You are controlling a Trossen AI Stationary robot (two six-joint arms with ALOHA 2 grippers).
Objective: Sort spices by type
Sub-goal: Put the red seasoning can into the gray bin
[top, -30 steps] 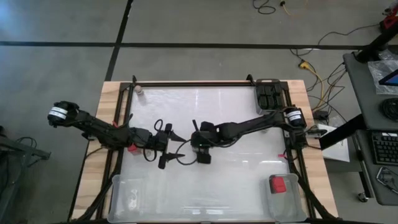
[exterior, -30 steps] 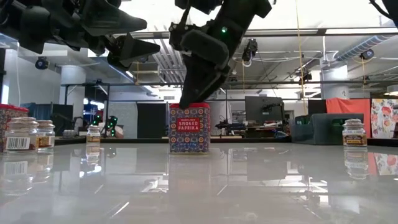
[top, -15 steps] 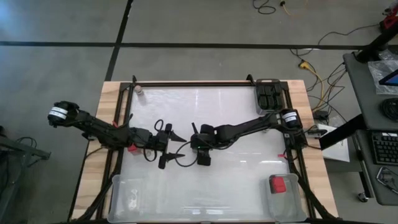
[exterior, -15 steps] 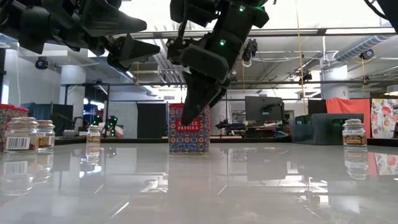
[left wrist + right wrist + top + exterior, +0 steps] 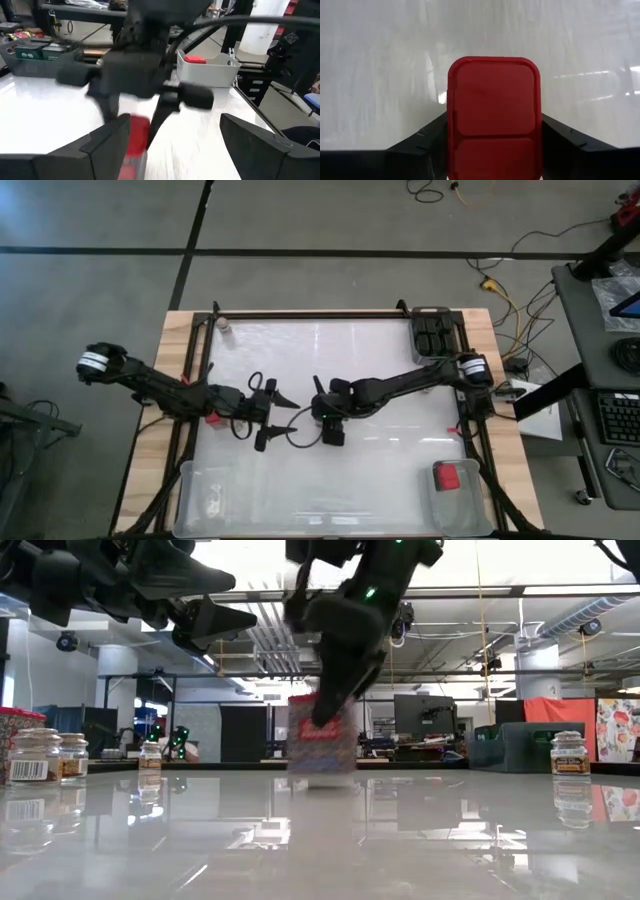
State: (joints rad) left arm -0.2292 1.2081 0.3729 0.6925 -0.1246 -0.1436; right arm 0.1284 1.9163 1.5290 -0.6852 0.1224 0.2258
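At table centre: red-topped spice tin (image 5: 493,117), clamped between right gripper (image 5: 331,423) fingers (image 5: 422,140). Left gripper (image 5: 272,415) just beside, fingers spread apart, holding nothing. Bins along edges.

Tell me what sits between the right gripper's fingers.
The red-topped paprika tin sits between the right gripper's fingers, clearest in the right wrist view.

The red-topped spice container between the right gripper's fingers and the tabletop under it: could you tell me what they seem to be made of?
Spice container: smooth matte red lid, probably plastic; printed body may be tin or card. Tabletop: glossy white, perhaps laminate or acrylic, mirroring jars and lights.
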